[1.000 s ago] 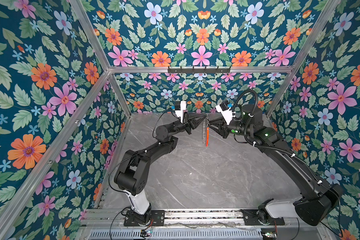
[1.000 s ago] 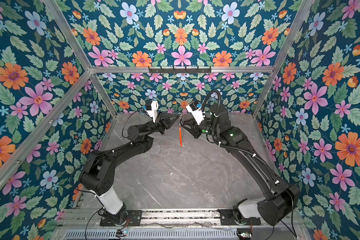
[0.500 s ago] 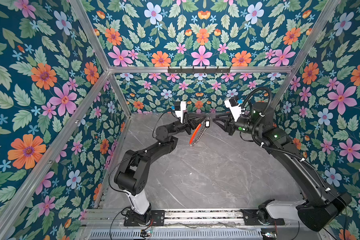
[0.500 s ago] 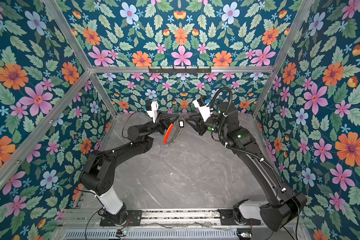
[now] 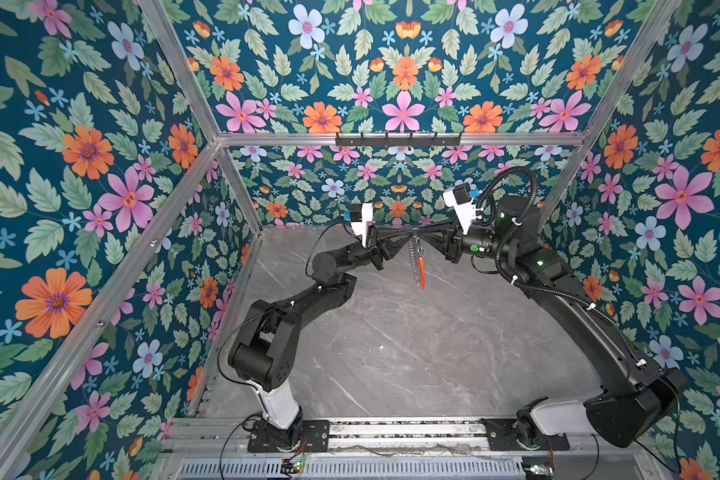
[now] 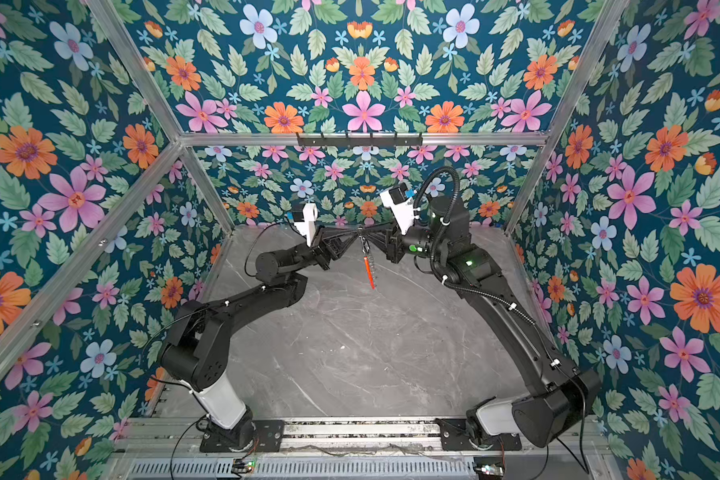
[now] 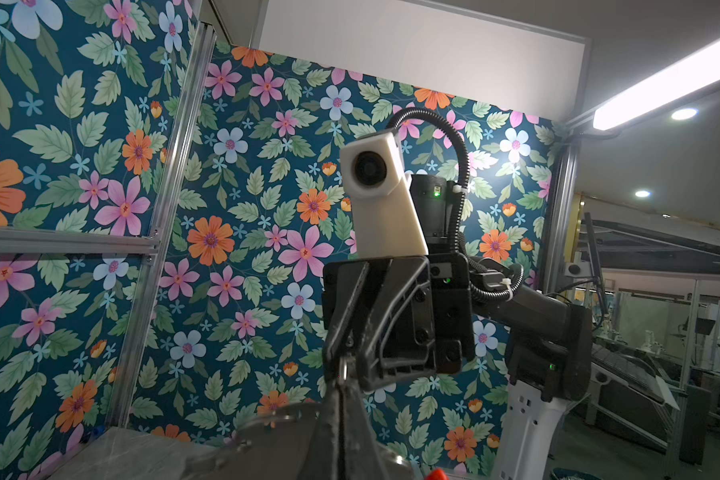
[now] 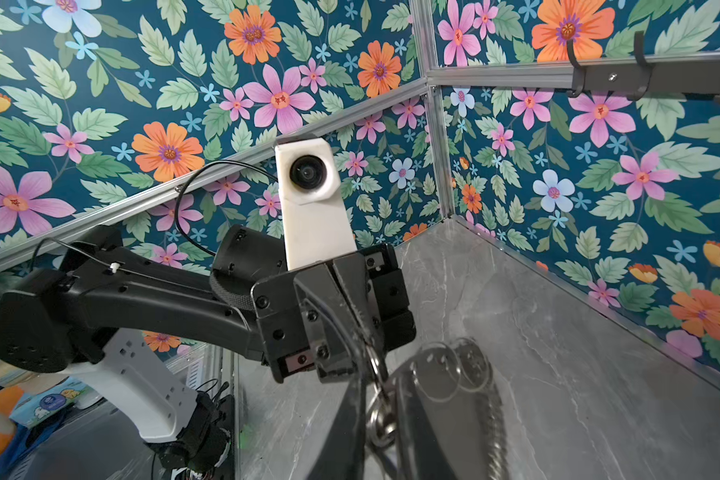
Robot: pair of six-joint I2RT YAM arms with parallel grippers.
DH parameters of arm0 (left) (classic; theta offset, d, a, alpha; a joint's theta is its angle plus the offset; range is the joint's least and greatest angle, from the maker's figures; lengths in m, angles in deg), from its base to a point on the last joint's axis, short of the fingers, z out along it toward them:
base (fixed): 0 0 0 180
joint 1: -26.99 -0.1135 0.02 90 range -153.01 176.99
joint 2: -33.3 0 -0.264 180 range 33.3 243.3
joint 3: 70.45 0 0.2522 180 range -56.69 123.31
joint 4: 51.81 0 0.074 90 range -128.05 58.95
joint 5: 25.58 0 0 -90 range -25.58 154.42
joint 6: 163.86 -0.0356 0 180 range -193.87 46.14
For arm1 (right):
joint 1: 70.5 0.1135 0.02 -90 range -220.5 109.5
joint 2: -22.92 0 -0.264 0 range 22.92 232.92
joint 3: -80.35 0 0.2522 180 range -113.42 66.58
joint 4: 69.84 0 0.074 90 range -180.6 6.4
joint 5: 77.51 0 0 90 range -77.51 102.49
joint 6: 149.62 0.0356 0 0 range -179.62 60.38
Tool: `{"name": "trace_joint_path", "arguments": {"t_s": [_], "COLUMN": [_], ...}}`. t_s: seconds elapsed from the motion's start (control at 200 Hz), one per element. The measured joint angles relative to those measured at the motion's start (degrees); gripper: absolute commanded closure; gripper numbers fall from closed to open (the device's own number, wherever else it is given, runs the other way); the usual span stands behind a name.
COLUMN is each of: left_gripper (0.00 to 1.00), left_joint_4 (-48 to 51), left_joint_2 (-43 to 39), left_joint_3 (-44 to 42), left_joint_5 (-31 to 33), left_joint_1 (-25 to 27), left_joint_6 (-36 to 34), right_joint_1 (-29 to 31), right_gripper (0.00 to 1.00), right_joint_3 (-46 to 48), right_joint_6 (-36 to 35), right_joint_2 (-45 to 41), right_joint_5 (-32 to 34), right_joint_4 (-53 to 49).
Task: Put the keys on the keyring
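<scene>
Grey marble tabletop (image 5: 391,353) beneath dangling, red-segmented keyring (image 5: 421,269)

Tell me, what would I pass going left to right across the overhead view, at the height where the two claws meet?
Left arm's white wrist camera → left gripper → keyring, hanging with its red segment lowest → right gripper → right arm's white wrist camera → black corrugated cable loop.

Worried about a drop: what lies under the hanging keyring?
Grey marble tabletop, nothing else visible. The top of the keyring is hidden between left claw and right claw.
</scene>
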Motion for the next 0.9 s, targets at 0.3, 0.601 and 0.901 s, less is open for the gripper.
{"name": "trace_joint_path", "arguments": {"t_s": [0.3,0.601,0.901], "left_gripper": [1.00,1.00,0.73], "left_joint_4": [0.0,-0.3,8.9], "left_joint_2": [0.1,0.2,-6.0], "left_joint_3": [0.3,0.3,-3.2], "left_joint_5": [0.0,0.5,-1.9], "left_joint_1": [0.0,0.0,-2.8], "left_joint_6": [0.7,1.4,-6.9], "right_joint_1": [0.0,0.0,0.1], "right_gripper": [0.90,1.00,1.00], "right_joint_3": [0.1,-0.4,-3.7], "right_joint_6": [1.1,1.3,-2.9], "right_joint_2": [0.7,1.1,1.3], "right_joint_5": [-0.6,-1.3,0.0], "right_joint_4": [0.4,0.5,-5.6]}}
